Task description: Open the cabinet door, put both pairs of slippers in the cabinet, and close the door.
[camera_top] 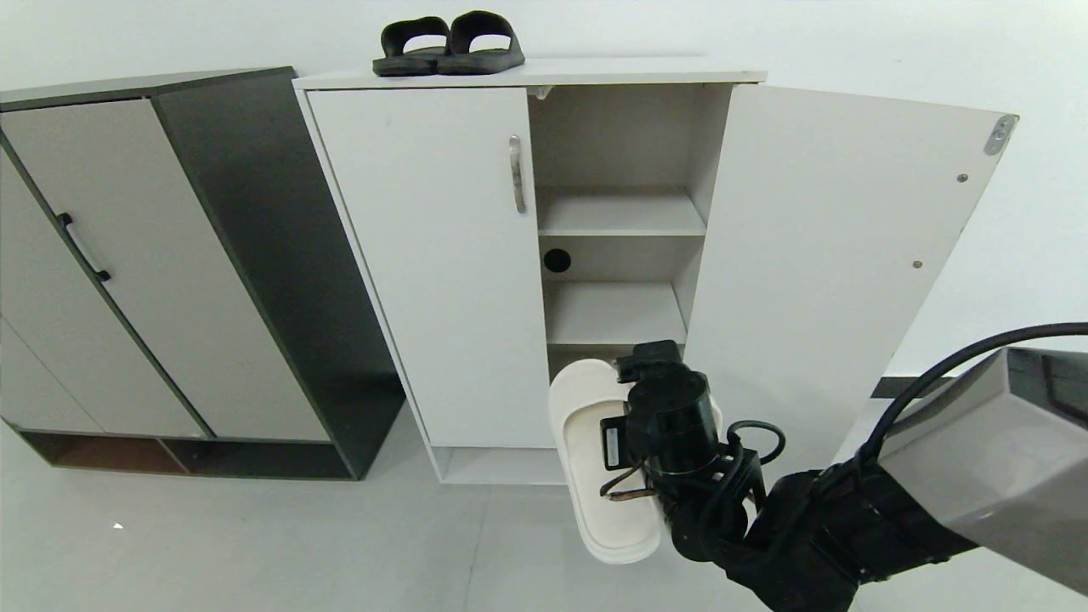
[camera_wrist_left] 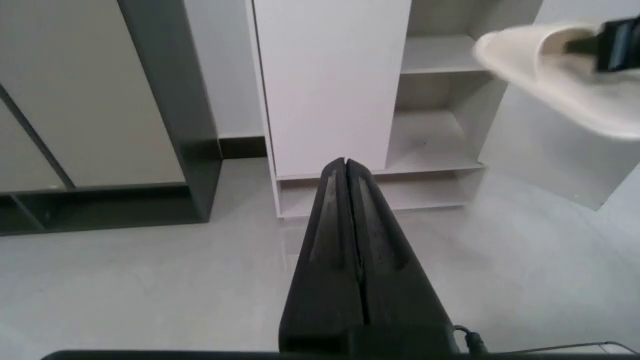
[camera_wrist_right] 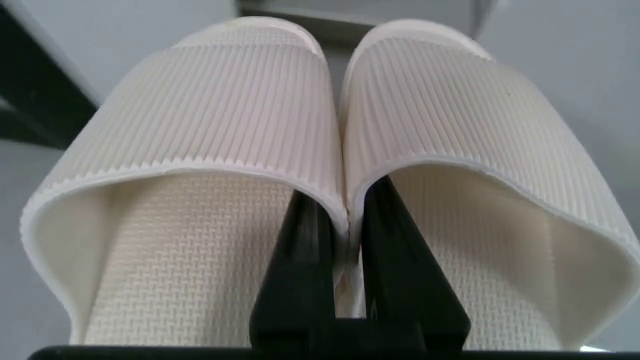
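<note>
Right gripper (camera_wrist_right: pixel 345 235): clamped on white slippers (camera_top: pixel 591 459), lower centre of frame, before open cabinet (camera_top: pixel 425 255).
Left gripper (camera_wrist_left: pixel 345 180): pressed closed, empty.
Black slippers (camera_top: pixel 450 44): top centre, on cabinet.

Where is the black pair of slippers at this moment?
In the head view, the black slippers sit side by side on top of the white cabinet, toward its left end, above the closed left door.

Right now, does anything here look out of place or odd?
Only the black slippers: they sit on top of the white cabinet, not on its shelves. The white slippers hang in the right gripper.
</note>
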Tool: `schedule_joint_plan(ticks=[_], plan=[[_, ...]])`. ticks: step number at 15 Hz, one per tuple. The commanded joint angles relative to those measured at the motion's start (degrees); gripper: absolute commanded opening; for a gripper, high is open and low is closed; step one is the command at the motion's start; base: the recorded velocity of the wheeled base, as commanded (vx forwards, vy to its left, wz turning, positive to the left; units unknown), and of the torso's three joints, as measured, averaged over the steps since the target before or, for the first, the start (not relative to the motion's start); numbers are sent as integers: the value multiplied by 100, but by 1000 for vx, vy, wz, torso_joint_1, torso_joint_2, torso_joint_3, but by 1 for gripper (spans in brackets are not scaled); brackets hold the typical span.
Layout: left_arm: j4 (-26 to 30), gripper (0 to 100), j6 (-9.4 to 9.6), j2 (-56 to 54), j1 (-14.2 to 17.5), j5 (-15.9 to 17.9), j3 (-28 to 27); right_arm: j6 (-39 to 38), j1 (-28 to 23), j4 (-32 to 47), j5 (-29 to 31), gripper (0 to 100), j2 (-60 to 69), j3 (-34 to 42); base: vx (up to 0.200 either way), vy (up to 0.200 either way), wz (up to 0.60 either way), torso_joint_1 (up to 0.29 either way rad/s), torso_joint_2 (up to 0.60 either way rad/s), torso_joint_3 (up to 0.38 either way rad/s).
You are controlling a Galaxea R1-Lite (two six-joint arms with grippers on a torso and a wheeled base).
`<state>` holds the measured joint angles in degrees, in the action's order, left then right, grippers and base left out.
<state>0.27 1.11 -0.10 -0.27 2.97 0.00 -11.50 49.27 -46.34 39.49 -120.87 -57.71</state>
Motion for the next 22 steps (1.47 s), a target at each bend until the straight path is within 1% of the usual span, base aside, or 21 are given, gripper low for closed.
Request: schedule_joint_plan(ticks=[1,13,16,19,22], plan=[[-9,0,3,19,9,1,0,-2,-23,-7,15,0,-218,-82,0,0,0,0,0,0],[0,0,3,19,9,1,0,-116,-14,-7,15,0,-358,-100,0,0,0,0,0,0],[0,0,3,19,9,1,0,-107,-14,-7,15,0,-411,-118,0,0,0,1,5,-134],[0,0,-5,19,9,1,0,-98,-58,37,7,0,-552,-434,0,0,0,4,1,-186],[0,0,3,19,9,1,0,-98,-155,37,7,0,-675,-566,0,0,0,-1,4,-199]])
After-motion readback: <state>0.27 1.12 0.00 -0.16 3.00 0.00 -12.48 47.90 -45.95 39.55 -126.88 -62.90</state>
